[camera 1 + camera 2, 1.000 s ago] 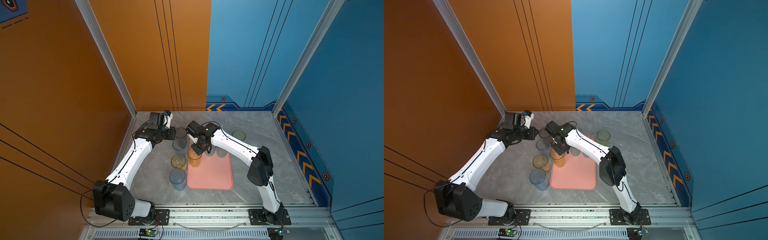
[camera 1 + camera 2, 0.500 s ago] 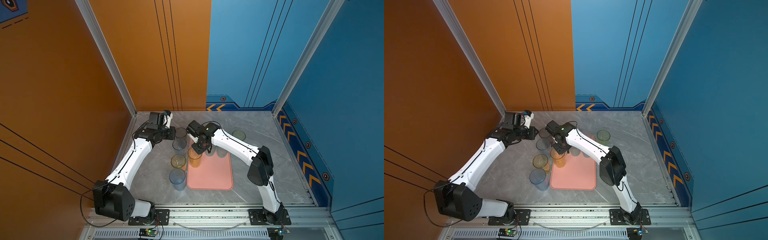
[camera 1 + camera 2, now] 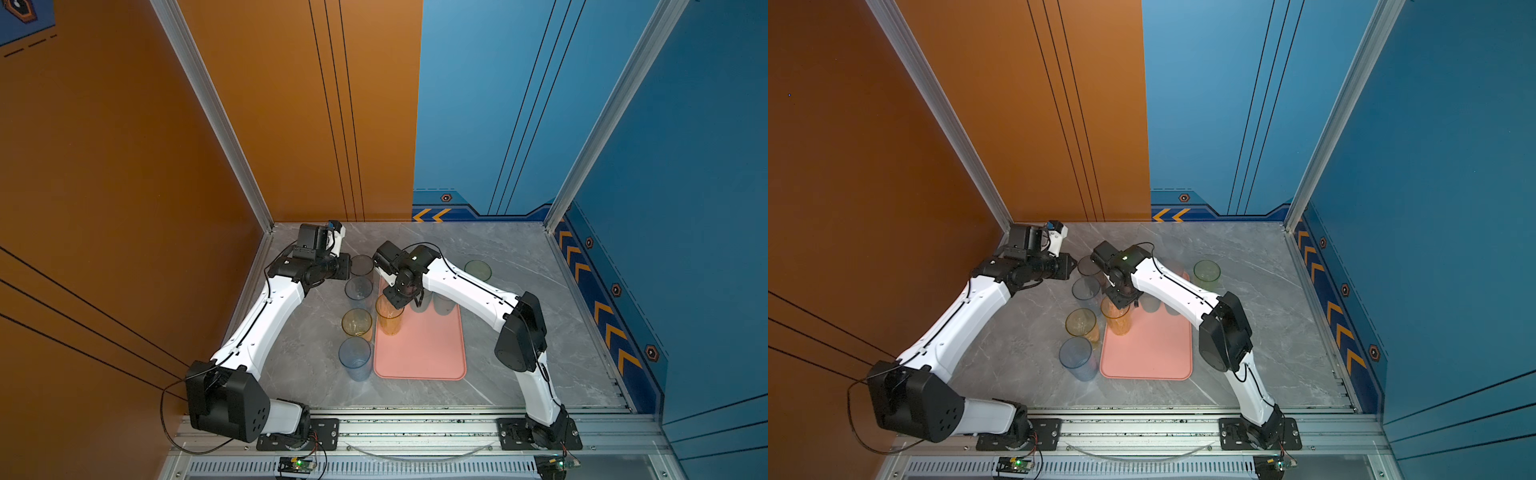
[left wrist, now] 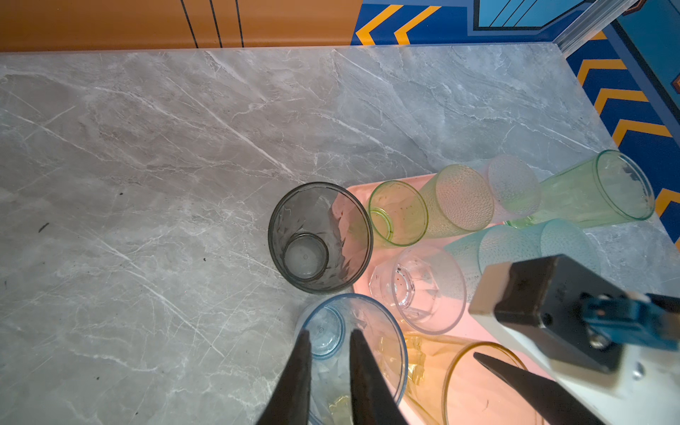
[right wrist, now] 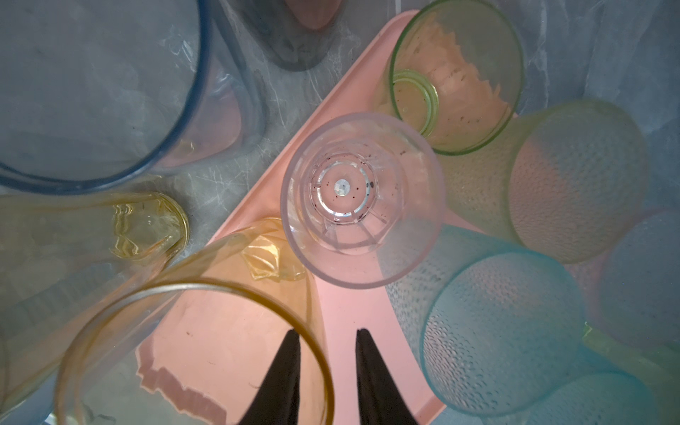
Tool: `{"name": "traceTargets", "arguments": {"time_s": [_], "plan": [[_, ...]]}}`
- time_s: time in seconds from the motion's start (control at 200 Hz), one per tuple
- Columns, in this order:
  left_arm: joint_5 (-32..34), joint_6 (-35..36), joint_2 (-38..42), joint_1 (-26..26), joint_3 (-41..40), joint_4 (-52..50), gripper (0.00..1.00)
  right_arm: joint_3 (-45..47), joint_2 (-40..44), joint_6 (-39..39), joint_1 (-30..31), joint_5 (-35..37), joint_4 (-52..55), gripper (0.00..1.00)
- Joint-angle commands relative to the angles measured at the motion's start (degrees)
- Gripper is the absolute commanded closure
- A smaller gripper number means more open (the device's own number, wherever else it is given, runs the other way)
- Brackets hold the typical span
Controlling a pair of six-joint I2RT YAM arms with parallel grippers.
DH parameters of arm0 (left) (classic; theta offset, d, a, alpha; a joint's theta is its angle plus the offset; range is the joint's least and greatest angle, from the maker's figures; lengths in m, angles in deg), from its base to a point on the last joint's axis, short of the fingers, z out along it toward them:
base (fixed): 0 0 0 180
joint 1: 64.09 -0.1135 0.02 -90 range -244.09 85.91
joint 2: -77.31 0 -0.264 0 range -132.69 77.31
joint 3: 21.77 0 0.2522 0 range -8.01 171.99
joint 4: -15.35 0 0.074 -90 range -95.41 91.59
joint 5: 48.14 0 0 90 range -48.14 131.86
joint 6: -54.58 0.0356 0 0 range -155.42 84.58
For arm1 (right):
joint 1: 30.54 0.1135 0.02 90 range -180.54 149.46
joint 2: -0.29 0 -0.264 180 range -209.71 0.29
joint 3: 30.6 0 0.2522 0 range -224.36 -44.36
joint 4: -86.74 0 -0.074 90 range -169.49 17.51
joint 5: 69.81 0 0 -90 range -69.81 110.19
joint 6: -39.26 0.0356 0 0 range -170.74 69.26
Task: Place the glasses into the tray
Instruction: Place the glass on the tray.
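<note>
Right claw (image 5: 327, 333) astride amber tumbler (image 3: 389, 319) rim

Orange wall (image 3: 124, 166) towered on the left, blue wall (image 3: 478, 104) took the right half of the back and the right side, and aluminium posts (image 3: 216, 112) marked the corners. Yellow chevrons (image 3: 432, 215) ran along the base. The grey marble tabletop (image 3: 519, 257) sat evenly lit.
</note>
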Motion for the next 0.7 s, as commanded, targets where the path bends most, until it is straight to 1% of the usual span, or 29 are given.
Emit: {"name": "traceTargets", "arguments": {"time_s": [0.0,0.055,0.08,0.456,0.566,0.696], "plan": [[-0.48,1.16,0.16,-0.5,1.39,-1.37,0.79,-1.42,2.14,0.2,-0.23,0.38,1.58,0.74],[-0.53,1.18,0.16,-0.48,1.39,-1.37,0.79,-1.38,2.12,0.21,-0.3,0.4,1.49,0.74],[-0.52,1.21,0.17,-0.51,1.39,-1.37,0.79,-1.38,3.86,0.29,-0.33,0.39,1.41,0.74],[-0.05,1.33,0.45,-0.46,1.16,-1.46,0.79,-0.05,9.18,0.68,-0.91,-0.12,-0.91,0.73],[1.43,1.64,0.9,-0.17,0.79,-1.46,0.79,3.34,13.6,1.49,-2.66,0.01,-3.11,0.72],[3.15,1.81,1.48,0.39,0.64,-1.43,0.79,10.05,20.9,3.51,-6.87,0.19,-6.73,0.72]]}}
